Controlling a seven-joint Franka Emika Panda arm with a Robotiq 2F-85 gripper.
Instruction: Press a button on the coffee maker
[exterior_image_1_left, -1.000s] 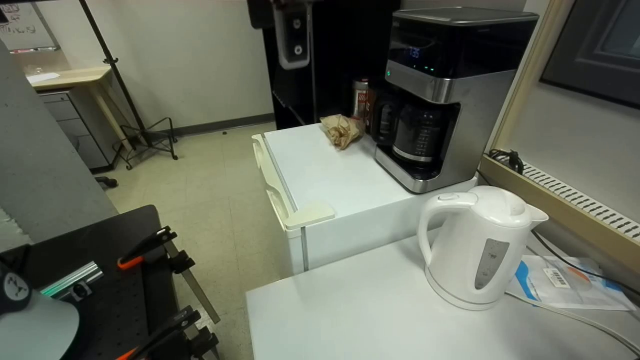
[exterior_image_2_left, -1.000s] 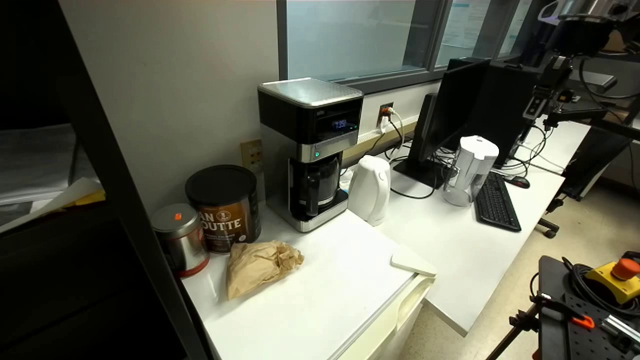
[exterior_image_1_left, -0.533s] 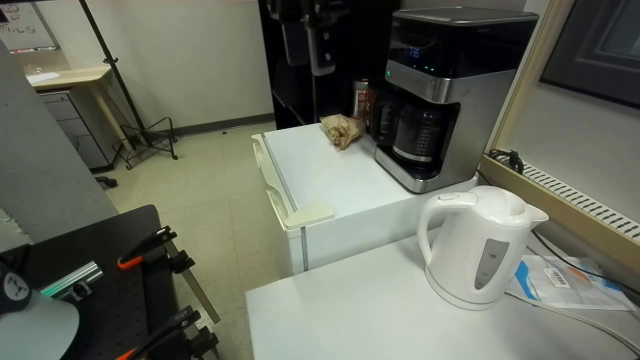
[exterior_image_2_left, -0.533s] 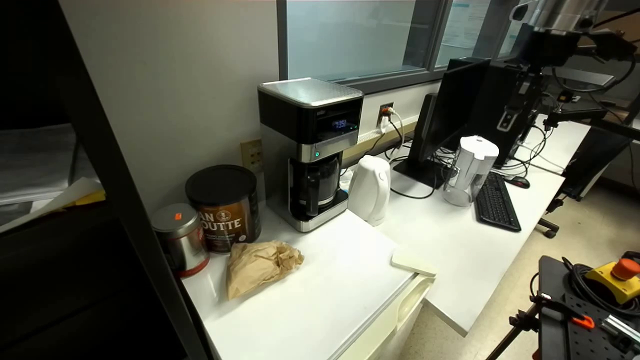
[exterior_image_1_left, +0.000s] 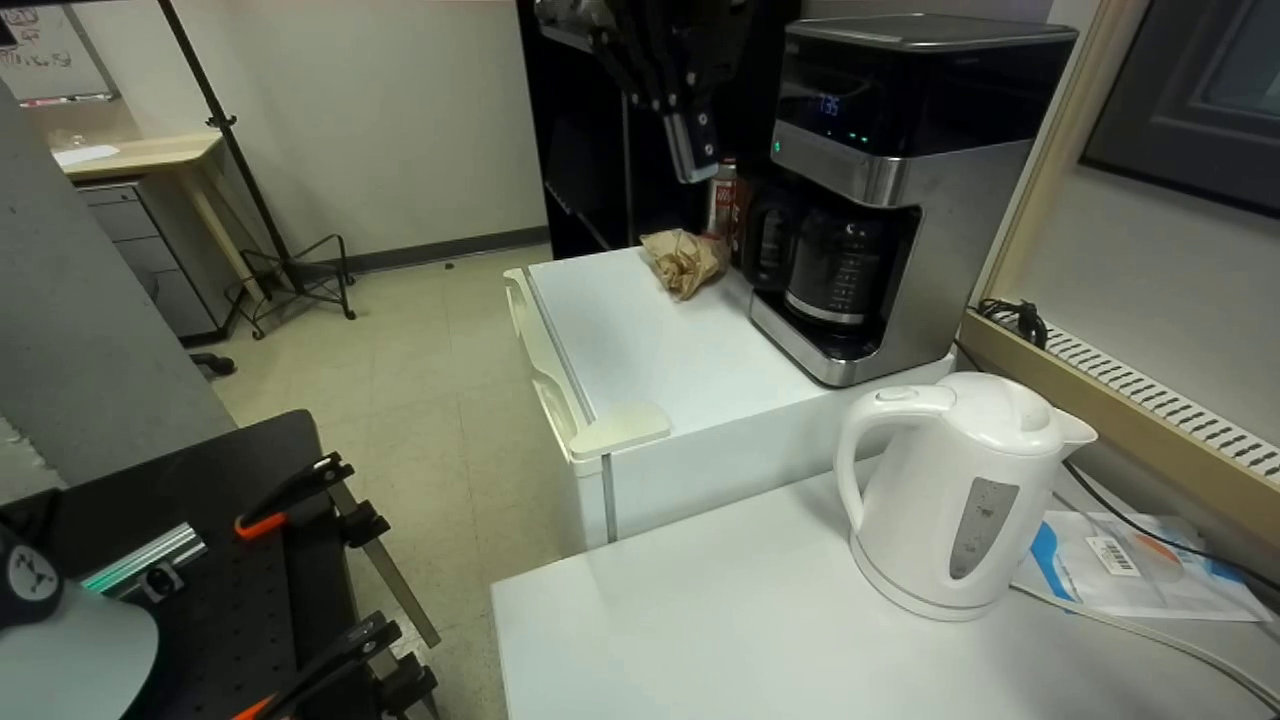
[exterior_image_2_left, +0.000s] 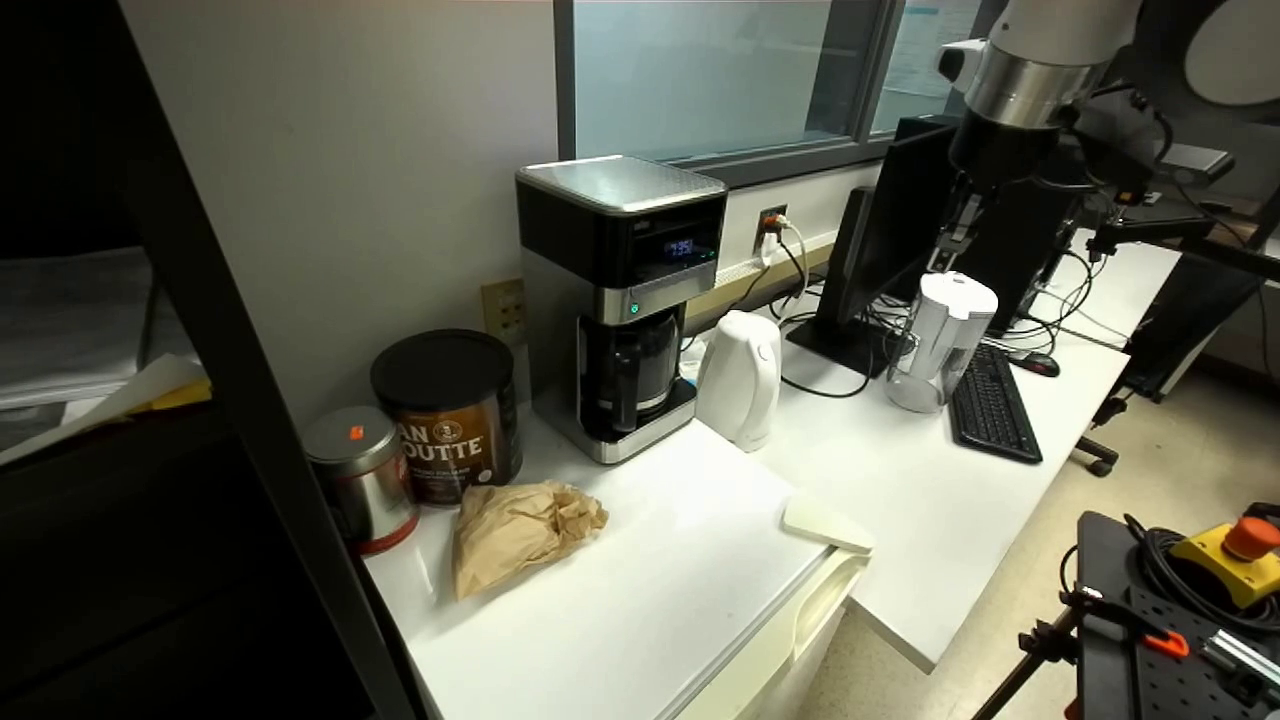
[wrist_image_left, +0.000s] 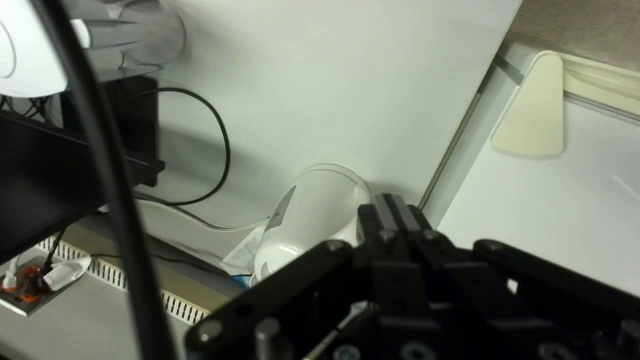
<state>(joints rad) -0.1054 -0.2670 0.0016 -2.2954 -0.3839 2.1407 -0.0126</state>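
The white bench (exterior_image_2_left: 880, 520) runs along the wall beneath a window, and just beside its end stands a white cabinet (exterior_image_2_left: 640, 590) with a cream edge. The robot arm (exterior_image_2_left: 1060, 40) comes into an exterior view from the upper right, in front of a black monitor (exterior_image_2_left: 895, 220). The coffee maker (exterior_image_2_left: 620, 306) stands upright on the cabinet, near the bench. The white kettle (exterior_image_2_left: 738, 380) stands on the bench near it, with a clear, white-lidded pitcher (exterior_image_2_left: 940, 345) farther along. A black-lidded coffee can (exterior_image_2_left: 450, 430), the dark carafe (exterior_image_1_left: 835, 260) in the machine's front recess, a brown paper bag (exterior_image_2_left: 522, 535) and a silver tin (exterior_image_2_left: 365, 485) come next; can, bag and tin share the cabinet top. The gripper (wrist_image_left: 393, 197) hangs in the air, apart from the coffee maker; how high above the bench, I cannot tell. Its jaws are drawn together, pads (wrist_image_left: 385, 212) side by side, and in the wrist view the tips show beside the kettle. On the coffee maker's front, a display (exterior_image_2_left: 678, 247) shows blue digits, and a green light (exterior_image_2_left: 634, 309) glows below.
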